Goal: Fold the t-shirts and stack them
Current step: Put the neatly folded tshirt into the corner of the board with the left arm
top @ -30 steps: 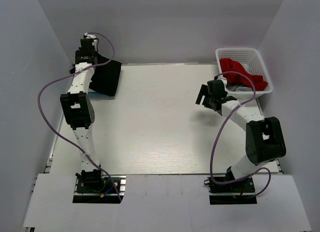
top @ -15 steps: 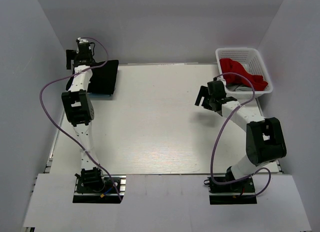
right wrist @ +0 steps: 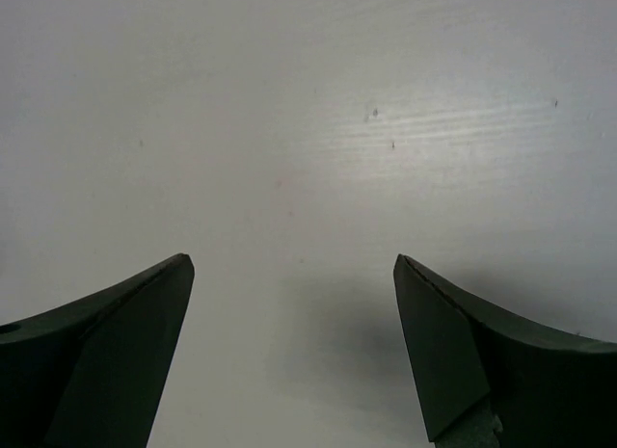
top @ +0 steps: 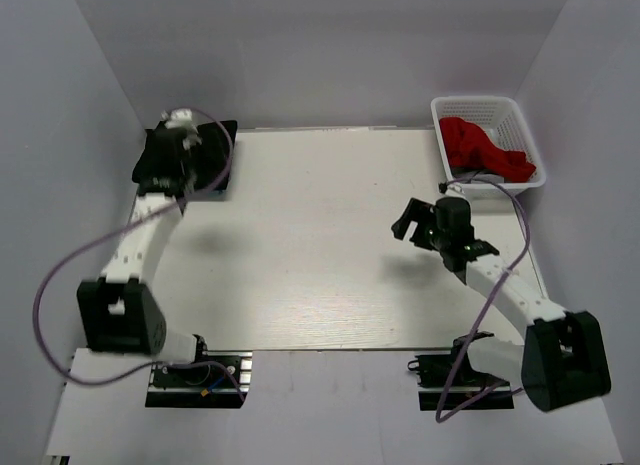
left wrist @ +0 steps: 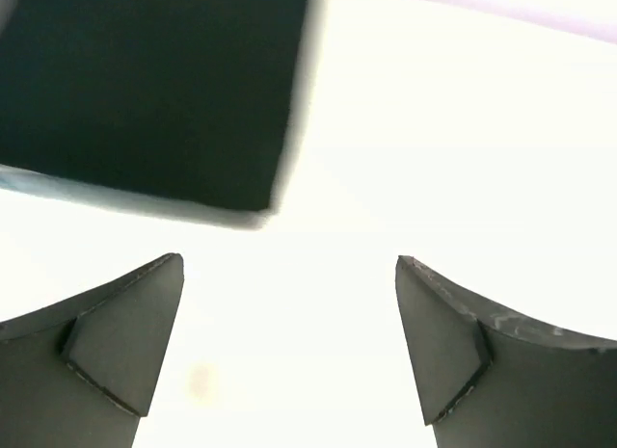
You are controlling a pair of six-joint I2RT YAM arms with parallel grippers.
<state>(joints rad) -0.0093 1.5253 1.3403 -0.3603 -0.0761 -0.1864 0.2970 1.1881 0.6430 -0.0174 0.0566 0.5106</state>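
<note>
Left end effector [left wrist: 289, 265] spread wide, empty, above table [top: 300, 245], just beside folded black t-shirt [left wrist: 145, 82] lying flat at far-left corner. Right end effector [right wrist: 294, 260] also wide, empty, over table right of centre. Red cloth [top: 480, 145] heaped in white basket [top: 500, 101], far right.

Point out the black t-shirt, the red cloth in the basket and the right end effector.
black t-shirt [left wrist: 145, 82]: left wrist view, middle of its flat top face.
red cloth [top: 480, 145]: top external view, middle of the crumpled heap.
right end effector [right wrist: 291, 260]: right wrist view, midway between its open fingertips.
</note>
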